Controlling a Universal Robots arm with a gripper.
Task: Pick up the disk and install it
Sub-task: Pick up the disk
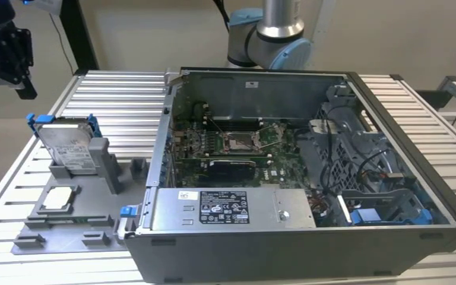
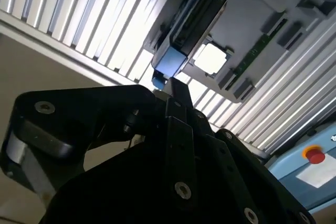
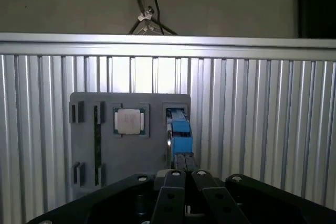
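The disk (image 1: 68, 145) stands on edge in a slot of the grey fixture (image 1: 85, 225), on the slatted table at the exterior view's left. Its silver body, white label and blue side rails show. My gripper (image 1: 25, 90) hangs well above and beyond it, near that view's upper left corner, shut with nothing in it. In the first wrist view the disk (image 3: 180, 129) appears edge-on just past my fingertips (image 3: 177, 160), apart from them. The second wrist view has the disk (image 2: 194, 19) edge-on beyond the gripper (image 2: 176, 85).
An open computer case (image 1: 418, 178) with a motherboard and a grey box (image 1: 228, 208) takes up the middle and right of the table. A square silver chip (image 1: 57, 199) lies on the fixture. A red button (image 2: 315, 155) sits beside the table.
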